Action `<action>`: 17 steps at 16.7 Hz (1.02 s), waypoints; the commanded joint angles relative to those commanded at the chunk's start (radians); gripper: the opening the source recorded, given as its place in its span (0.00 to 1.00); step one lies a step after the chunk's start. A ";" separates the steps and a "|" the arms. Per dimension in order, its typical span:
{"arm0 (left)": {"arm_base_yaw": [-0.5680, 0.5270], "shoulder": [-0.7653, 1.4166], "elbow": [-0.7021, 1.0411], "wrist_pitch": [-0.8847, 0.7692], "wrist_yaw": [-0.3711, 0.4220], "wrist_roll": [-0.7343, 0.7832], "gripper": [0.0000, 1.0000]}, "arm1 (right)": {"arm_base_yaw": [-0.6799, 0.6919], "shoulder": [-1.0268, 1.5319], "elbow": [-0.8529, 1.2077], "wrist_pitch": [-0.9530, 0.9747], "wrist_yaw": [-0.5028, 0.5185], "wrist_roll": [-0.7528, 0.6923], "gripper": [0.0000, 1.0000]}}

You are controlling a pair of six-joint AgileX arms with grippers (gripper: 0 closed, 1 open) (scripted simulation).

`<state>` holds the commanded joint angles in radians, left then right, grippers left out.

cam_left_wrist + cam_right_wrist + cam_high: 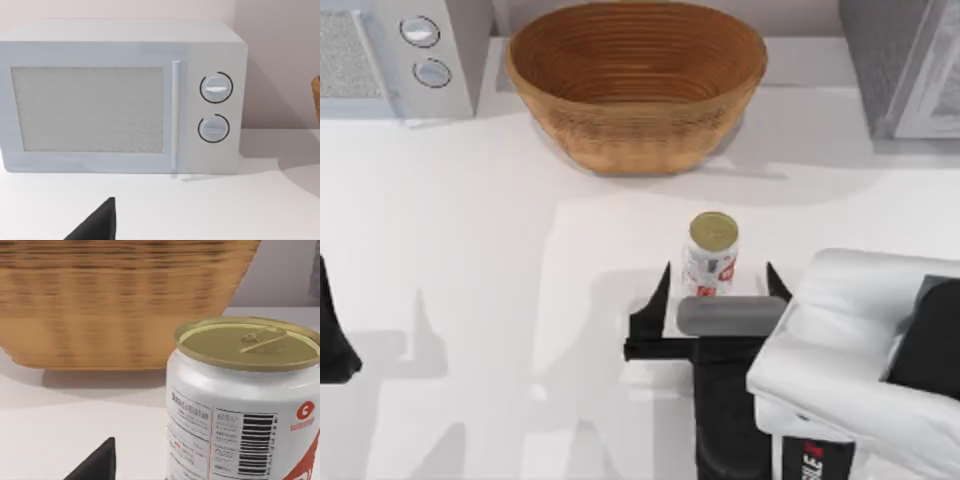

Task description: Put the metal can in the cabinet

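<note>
Right gripper (718, 285) spread wide, straddling upright metal can (711, 255) — no grasp yet; cabinet (905, 65) placement remains.

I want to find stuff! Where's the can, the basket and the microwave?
metal can (712, 232), top view, gold lid.
woven basket (635, 130), top view, outer wall.
microwave (90, 110), left wrist view, door window.

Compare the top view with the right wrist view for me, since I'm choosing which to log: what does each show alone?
Top view alone: the open right gripper flanking the metal can, the microwave, the cabinet and the parked left gripper at the left edge. Right wrist view alone: the can's barcode and small print. Both: the can and woven basket.
</note>
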<state>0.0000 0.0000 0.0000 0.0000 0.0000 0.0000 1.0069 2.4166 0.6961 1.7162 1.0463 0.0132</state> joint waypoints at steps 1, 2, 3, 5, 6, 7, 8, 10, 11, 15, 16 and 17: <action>0.000 0.000 0.000 0.000 0.000 0.000 1.00 | 0.012 0.029 0.008 0.020 0.012 -0.001 1.00; 0.000 0.000 0.000 0.000 0.000 0.000 1.00 | 0.021 0.048 0.013 0.033 0.020 -0.002 1.00; 0.000 0.000 0.000 0.000 0.000 0.000 1.00 | 0.025 0.056 0.016 0.039 0.023 -0.002 1.00; 0.000 0.000 0.000 0.000 0.000 0.000 1.00 | 0.025 0.056 0.016 0.039 0.023 -0.002 1.00; 0.000 0.000 0.000 0.000 0.000 0.000 1.00 | 0.025 0.056 0.016 0.039 0.023 -0.002 1.00; 0.000 0.000 0.000 0.000 0.000 0.000 1.00 | 0.025 0.056 0.016 0.039 0.023 -0.002 1.00; 0.000 0.000 0.000 0.000 0.000 0.000 1.00 | 0.020 0.055 0.012 0.037 0.021 -0.002 1.00; 0.000 0.000 0.000 0.000 0.000 0.000 1.00 | 0.006 0.055 0.027 0.026 0.006 -0.002 1.00; 0.000 0.000 0.000 0.000 0.000 0.000 1.00 | -0.011 0.057 0.044 0.011 -0.012 -0.002 1.00; 0.000 0.000 0.000 0.000 0.000 0.000 1.00 | -0.102 0.068 0.132 -0.063 -0.104 -0.004 1.00; 0.000 0.000 0.000 0.000 0.000 0.000 1.00 | -0.118 0.071 0.148 -0.075 -0.120 -0.004 1.00; 0.000 0.000 0.000 0.000 0.000 0.000 1.00 | -0.126 0.072 0.155 -0.082 -0.128 -0.004 1.00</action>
<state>0.0000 0.0000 0.0000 0.0000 0.0000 0.0000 0.8805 2.4890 0.8515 1.6344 0.9187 0.0094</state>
